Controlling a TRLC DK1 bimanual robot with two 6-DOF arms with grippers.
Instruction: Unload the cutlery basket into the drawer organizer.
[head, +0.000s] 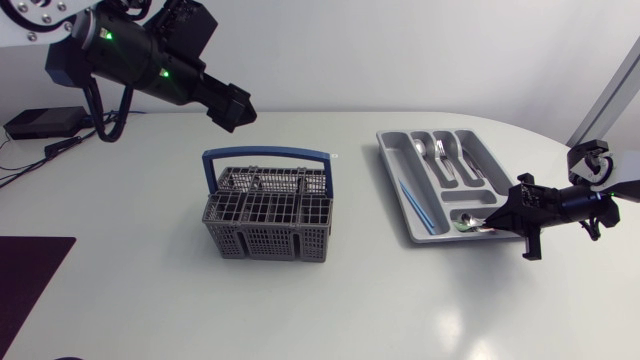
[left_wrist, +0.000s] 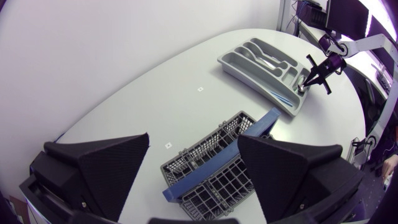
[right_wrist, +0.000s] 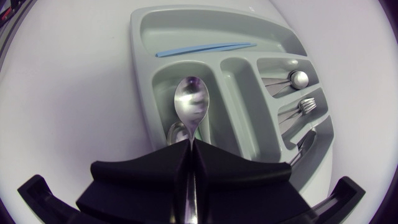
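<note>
**Unloading close to its end, in our judgement.** Our right gripper (right_wrist: 189, 147) is clamped on the handle of a spoon (right_wrist: 191, 104), holding its bowl over a short compartment of the drawer organizer (right_wrist: 236, 87). A second spoon (right_wrist: 176, 132) lies there, and other compartments hold a spoon, a fork, further cutlery and a blue rod (right_wrist: 205, 48). The cutlery basket (head: 268, 222) stands well apart at mid-table with no cutlery showing above its grid, though its cell bottoms are hidden; our left gripper (left_wrist: 193, 138) hangs above it, fingers spread wide and empty. No writing or label is legible.

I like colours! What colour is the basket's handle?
Blue. The basket handle shows best in the head view.
</note>
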